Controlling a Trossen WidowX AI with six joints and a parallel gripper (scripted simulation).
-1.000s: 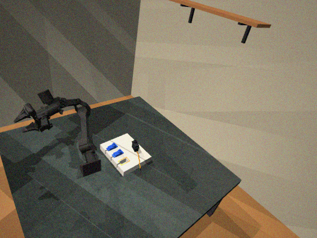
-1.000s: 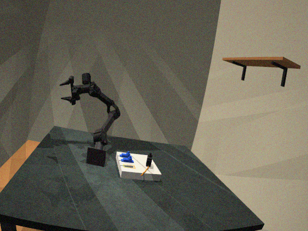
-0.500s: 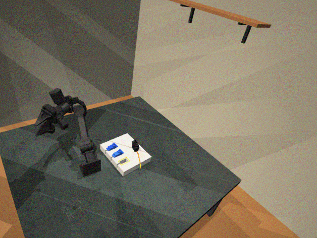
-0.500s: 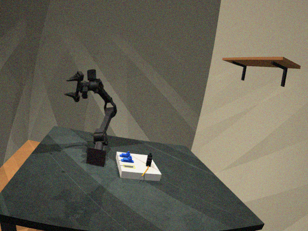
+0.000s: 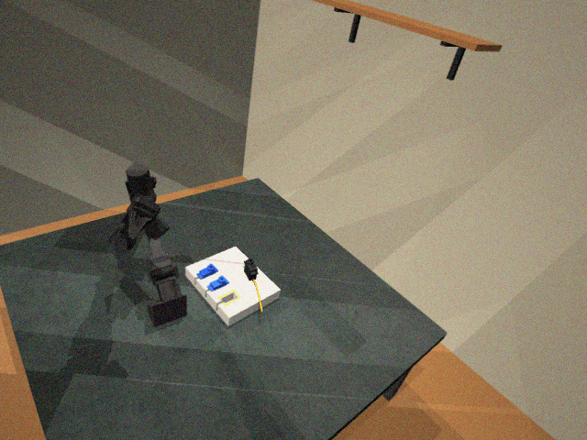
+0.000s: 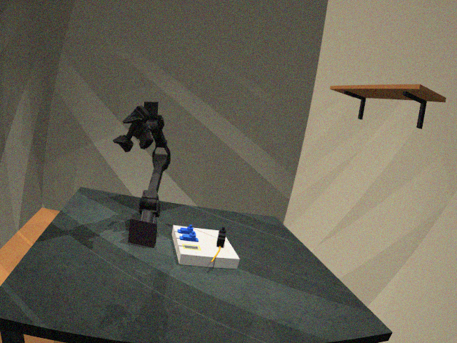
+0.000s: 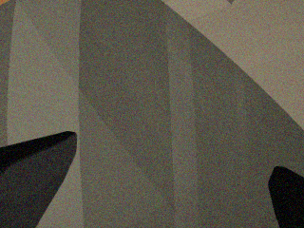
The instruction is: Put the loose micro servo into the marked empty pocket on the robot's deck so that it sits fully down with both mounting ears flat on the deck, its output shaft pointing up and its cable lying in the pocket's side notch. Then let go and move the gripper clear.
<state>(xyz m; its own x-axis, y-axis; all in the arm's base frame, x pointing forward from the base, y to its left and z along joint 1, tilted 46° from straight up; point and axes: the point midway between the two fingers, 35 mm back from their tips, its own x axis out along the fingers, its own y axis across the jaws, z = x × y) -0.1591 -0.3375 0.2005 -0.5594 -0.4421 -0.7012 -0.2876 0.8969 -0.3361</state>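
Note:
The loose micro servo (image 5: 250,269) (image 6: 221,238) is black and stands tall on the white deck (image 5: 258,282) (image 6: 230,255), away from the marked pocket. I cannot tell which way its shaft points. Its orange-yellow cable (image 5: 258,295) (image 6: 216,254) runs across the deck to its near edge. The empty pocket (image 5: 229,297) (image 6: 191,247) has a yellow outline, with a side notch at the deck's edge. My gripper (image 7: 177,161) is open and empty, its fingers wide apart in the wrist view. It is raised high, well away from the deck and the servo.
Two blue servos (image 5: 206,271) (image 5: 218,283) (image 6: 186,230) (image 6: 188,236) sit in the deck beside the empty pocket. The arm's base (image 5: 167,310) (image 6: 142,233) stands left of the deck on the dark table (image 5: 189,369) (image 6: 221,299). A wooden shelf (image 5: 403,21) (image 6: 383,91) is on the wall.

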